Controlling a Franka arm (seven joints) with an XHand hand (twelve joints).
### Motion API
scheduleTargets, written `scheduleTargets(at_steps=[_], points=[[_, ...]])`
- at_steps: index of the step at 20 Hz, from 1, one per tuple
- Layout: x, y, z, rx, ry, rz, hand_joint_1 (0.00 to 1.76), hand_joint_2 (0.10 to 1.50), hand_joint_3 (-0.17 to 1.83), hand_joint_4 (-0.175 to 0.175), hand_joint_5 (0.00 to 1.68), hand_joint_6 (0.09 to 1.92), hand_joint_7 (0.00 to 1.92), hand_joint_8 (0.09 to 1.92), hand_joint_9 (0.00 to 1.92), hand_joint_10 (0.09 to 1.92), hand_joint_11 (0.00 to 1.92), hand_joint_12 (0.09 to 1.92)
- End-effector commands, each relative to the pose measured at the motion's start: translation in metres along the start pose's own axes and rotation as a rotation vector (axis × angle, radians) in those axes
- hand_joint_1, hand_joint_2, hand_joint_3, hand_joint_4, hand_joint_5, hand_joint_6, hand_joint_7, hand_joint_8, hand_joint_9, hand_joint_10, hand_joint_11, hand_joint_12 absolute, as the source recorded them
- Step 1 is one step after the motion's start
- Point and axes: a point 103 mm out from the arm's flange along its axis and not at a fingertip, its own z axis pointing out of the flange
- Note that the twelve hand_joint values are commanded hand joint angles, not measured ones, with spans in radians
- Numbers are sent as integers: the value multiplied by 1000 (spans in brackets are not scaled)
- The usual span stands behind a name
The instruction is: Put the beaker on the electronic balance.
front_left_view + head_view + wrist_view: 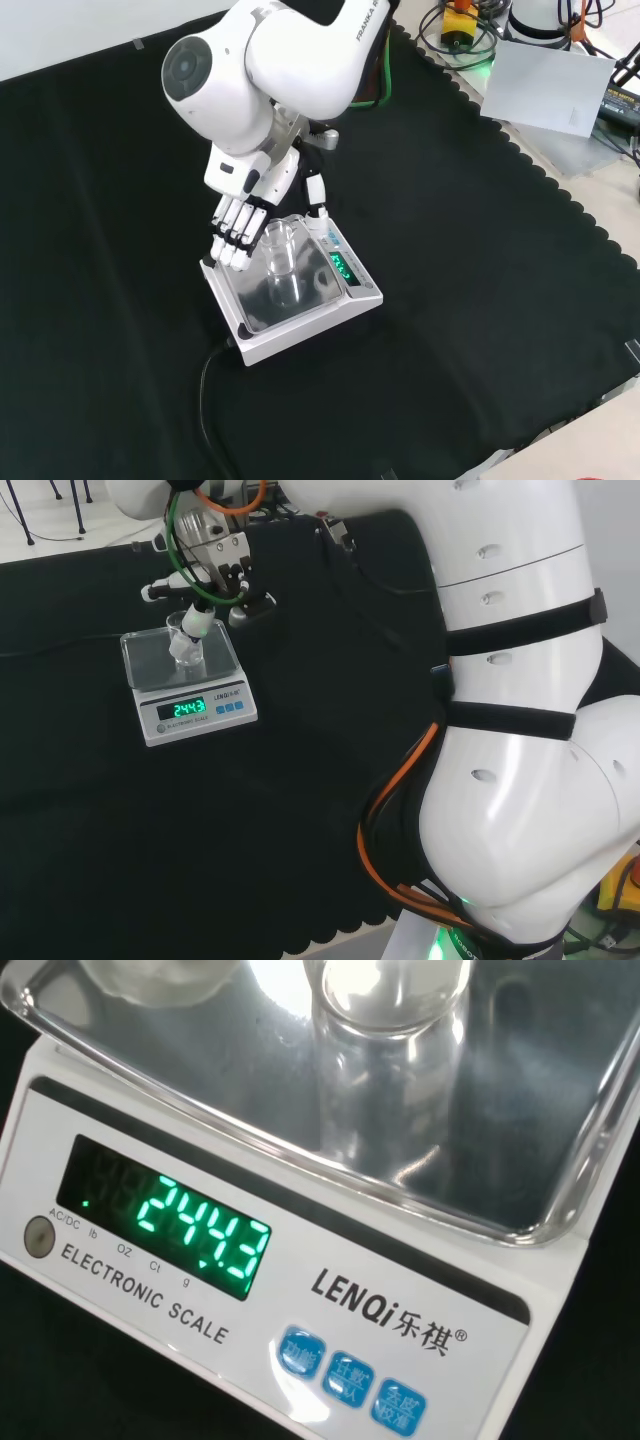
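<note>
One clear beaker (279,262) stands upright on the steel pan of the electronic balance (300,325), whose green display is lit. In the front view the hand (240,225) hangs just beside the beaker on its left, fingers (232,243) pointing down toward the pan's edge — fairly straight, the thumb (316,195) apart on the other side, nothing gripped. Whether a fingertip touches the glass I cannot tell. The balance sits on the black cloth of the bench (480,300) — a dark cable runs off from it.
</note>
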Motion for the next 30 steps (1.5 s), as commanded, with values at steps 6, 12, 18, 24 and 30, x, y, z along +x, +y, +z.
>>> scheduleTargets(at_steps=[6, 12, 18, 24, 30], points=[[0, -45, -51, -103, -89, 27, 761, 861, -141, -11, 90, 87, 30, 87, 37, 113, 0, 1123], [-10, -100, -85, -161, -112, 76, 761, 895, -173, -24, 253, 87, 148, 522, 203, 834, 84, 1426], [-35, -155, -105, -218, -103, 163, 811, 940, -175, -39, 482, 118, 441, 742, 614, 788, 335, 1372], [-53, -192, -97, -248, -98, 238, 995, 1071, -175, -23, 810, 761, 910, 717, 1067, 681, 717, 1236], [-64, -215, -89, -253, -81, 293, 1049, 1135, -66, 97, 980, 1003, 1067, 739, 1178, 702, 837, 1193]])
